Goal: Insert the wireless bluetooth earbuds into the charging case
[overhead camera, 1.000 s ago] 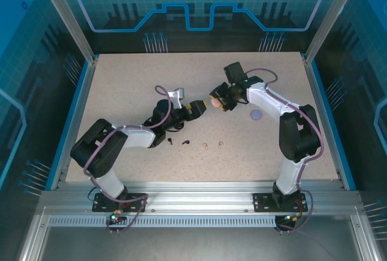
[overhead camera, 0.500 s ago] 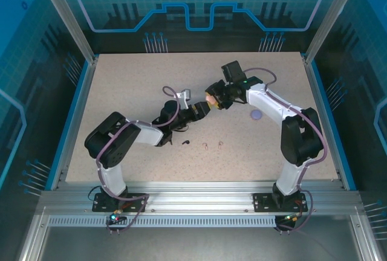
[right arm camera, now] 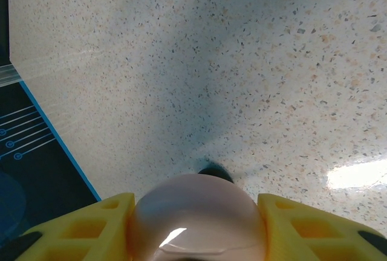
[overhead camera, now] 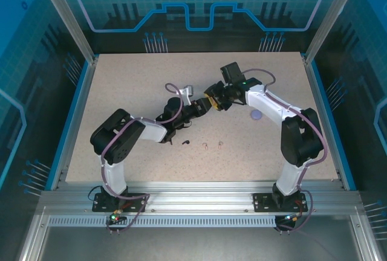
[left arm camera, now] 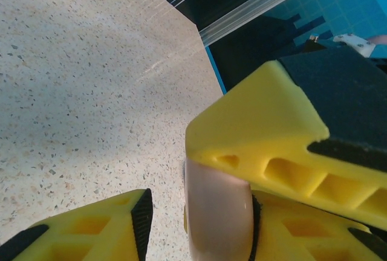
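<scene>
A round pale pink charging case [right arm camera: 196, 219] is held above the table, with my right gripper [right arm camera: 196, 228] shut on it, one yellow finger on each side. My left gripper [left arm camera: 198, 215] has its jaws around the same case [left arm camera: 217, 212]. Its right pad [left arm camera: 254, 225] touches the case, while its left pad [left arm camera: 143, 219] stands a small gap away. One right-gripper finger [left arm camera: 260, 128] lies across the top of the case. In the top view both grippers [overhead camera: 204, 107] [overhead camera: 216, 99] meet at mid-table. Two black earbuds [overhead camera: 185, 141] and two pale pink earbuds [overhead camera: 207, 146] lie on the table in front of them.
A purple round case [overhead camera: 256, 115] lies on the table to the right, under the right forearm. The speckled tabletop [overhead camera: 121, 92] is bounded by a blue rim and aluminium posts.
My left arm has reached up and right to the pink case, and its jaws have narrowed around it. The right gripper has shifted slightly left, still holding the case.
</scene>
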Controlling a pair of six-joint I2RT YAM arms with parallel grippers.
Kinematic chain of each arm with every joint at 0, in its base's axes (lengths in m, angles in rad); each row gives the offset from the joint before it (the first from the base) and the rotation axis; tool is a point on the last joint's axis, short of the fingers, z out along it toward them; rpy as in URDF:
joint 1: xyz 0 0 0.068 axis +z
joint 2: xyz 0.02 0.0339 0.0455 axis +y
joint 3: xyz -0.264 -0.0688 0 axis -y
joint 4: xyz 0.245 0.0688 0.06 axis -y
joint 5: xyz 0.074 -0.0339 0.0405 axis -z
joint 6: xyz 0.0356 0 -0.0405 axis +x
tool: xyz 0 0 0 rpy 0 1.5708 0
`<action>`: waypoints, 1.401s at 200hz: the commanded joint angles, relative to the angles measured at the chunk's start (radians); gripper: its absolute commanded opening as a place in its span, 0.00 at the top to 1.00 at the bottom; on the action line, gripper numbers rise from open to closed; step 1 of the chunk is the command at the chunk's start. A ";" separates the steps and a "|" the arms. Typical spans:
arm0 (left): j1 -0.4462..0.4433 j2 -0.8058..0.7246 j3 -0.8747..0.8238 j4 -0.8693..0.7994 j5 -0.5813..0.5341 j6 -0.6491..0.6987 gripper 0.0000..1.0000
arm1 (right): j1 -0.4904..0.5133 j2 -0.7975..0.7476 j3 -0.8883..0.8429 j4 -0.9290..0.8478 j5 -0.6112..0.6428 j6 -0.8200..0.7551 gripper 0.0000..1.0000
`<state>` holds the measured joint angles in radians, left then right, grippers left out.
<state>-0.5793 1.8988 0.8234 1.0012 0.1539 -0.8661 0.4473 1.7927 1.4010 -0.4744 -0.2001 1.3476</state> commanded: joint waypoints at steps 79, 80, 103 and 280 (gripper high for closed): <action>-0.006 0.029 0.042 0.035 -0.024 0.004 0.81 | 0.014 -0.030 -0.019 0.016 -0.023 0.012 0.52; -0.006 0.029 0.042 0.035 -0.024 0.004 0.81 | 0.014 -0.030 -0.019 0.016 -0.023 0.012 0.52; -0.006 0.027 0.042 0.031 -0.021 0.002 0.90 | 0.014 -0.037 -0.020 0.019 -0.022 0.013 0.51; 0.065 -0.354 0.107 -0.606 0.453 0.331 1.00 | -0.179 -0.605 -0.554 0.384 -0.282 -0.780 0.25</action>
<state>-0.5205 1.5803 0.8757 0.5587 0.4770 -0.6430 0.2630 1.2503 0.9264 -0.2321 -0.3710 0.7097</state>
